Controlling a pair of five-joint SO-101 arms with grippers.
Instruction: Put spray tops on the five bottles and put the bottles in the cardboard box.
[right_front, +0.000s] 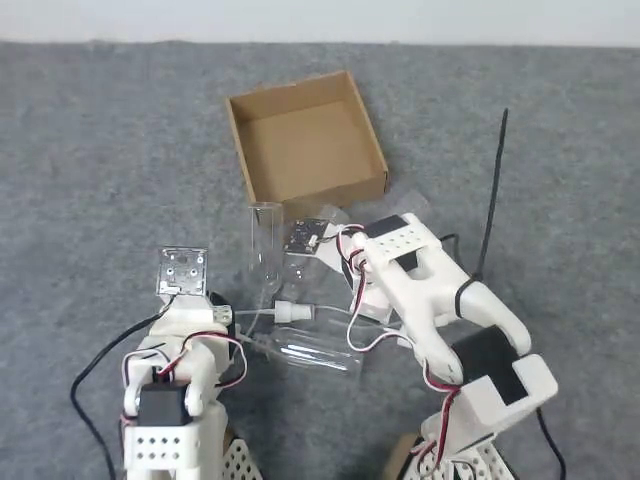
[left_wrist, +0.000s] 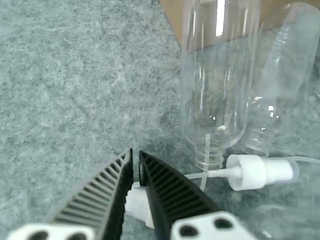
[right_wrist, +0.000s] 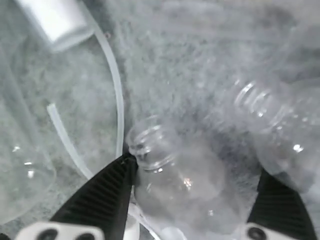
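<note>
Grey carpet (right_front: 100, 150) covered the table. Clear bottles (right_front: 265, 250) lay between the cardboard box (right_front: 330, 192) and the arms. Right gripper (right_wrist: 197, 170) gaped wide around one lying bottle (right_wrist: 185, 195), one finger touching its neck. Left gripper (left_wrist: 135, 157) fingers nearly closed, grip unclear, beside a spray top (left_wrist: 255, 172).

Nothing legible is showing: the cardboard box (right_front: 305, 145) and the clear bottles (right_front: 266, 240) are carrying no readable print.
</note>
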